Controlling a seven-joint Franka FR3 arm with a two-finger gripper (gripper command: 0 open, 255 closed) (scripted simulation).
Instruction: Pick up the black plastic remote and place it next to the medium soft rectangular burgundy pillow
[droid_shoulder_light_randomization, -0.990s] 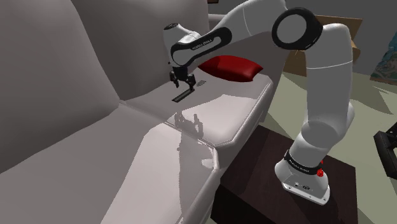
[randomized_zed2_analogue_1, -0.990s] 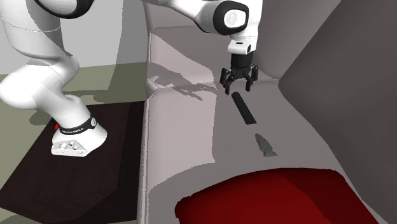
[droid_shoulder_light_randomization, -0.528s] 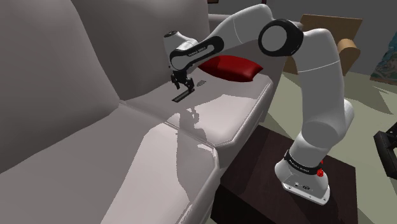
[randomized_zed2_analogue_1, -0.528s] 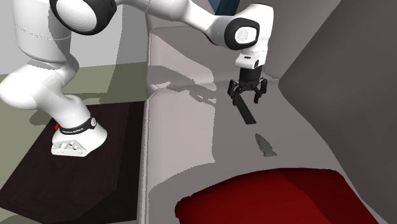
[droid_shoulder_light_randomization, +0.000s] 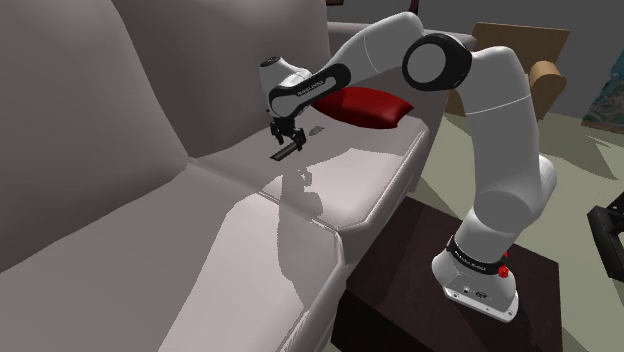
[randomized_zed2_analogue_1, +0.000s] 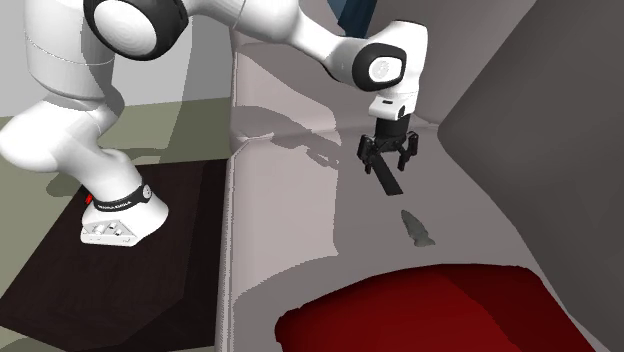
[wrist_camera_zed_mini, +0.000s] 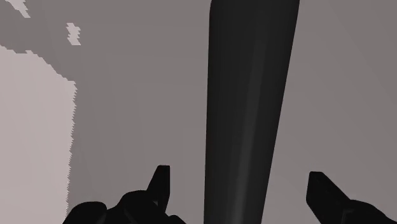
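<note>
Dark box stand (droid_shoulder_light_randomization: 425, 262) nearest; white arm reaches toward ten o'clock in the shoulder view. All-black two-finger gripper (droid_shoulder_light_randomization: 287, 137) low over the pale grey sofa seat (droid_shoulder_light_randomization: 352, 172), fingers spread apart, straddling the long slim black remote (droid_shoulder_light_randomization: 286, 152) without touching it. Remote lies flat on the cushion. Farther, at the remote's two o'clock: burgundy rectangular pillow (droid_shoulder_light_randomization: 365, 105), apart.
</note>
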